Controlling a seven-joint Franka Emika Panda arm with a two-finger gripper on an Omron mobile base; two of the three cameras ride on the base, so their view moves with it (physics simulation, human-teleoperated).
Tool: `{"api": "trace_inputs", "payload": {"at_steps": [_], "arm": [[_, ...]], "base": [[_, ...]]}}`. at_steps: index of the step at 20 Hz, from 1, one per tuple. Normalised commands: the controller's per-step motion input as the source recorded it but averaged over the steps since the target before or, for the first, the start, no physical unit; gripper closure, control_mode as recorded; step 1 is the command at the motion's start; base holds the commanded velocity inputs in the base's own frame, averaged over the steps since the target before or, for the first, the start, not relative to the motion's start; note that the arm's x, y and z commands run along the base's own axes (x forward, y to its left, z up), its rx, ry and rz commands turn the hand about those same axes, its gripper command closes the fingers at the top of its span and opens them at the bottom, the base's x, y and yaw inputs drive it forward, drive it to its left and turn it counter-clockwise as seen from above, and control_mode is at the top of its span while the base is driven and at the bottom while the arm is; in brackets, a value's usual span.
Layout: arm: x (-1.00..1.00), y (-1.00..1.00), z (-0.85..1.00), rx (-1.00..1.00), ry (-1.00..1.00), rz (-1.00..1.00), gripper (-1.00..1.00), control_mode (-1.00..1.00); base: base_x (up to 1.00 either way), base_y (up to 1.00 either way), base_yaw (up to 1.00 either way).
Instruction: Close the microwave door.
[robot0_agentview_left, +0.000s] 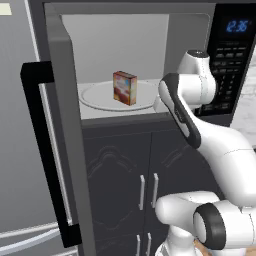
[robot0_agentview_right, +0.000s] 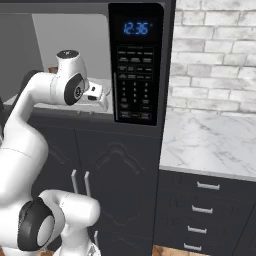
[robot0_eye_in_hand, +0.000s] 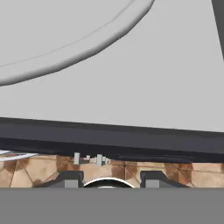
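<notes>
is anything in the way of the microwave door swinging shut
Yes: the robot's white arm is in front of the pale cavity of the grey and black microwave, in the path of the open grey windowed door. The small box sits well inside.

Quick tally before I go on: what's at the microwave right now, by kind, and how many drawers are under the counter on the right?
Microwave door, open: 1
Door handle: 1
Turntable: 1
Small box on turntable: 1
Keypad panel: 1
Drawers: 4
Total: 9
</notes>
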Motion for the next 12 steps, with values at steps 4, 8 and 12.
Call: {"api": "trace_inputs", "payload": {"at_steps": [4, 8, 12], "arm": [[-0.46, 0.17, 0.10, -0.02, -0.12, 0.00, -1.00, -1.00], [-1.00, 0.16, 0.68, -0.01, -0.46, 0.00, -1.00, -1.00], [-0.88, 0.01, 0.63, 0.12, -0.58, 0.01, -1.00, -1.00]], "base": [[0.00, 0.00, 0.00], [0.00, 0.00, 0.00], [0.00, 0.00, 0.00]]}}
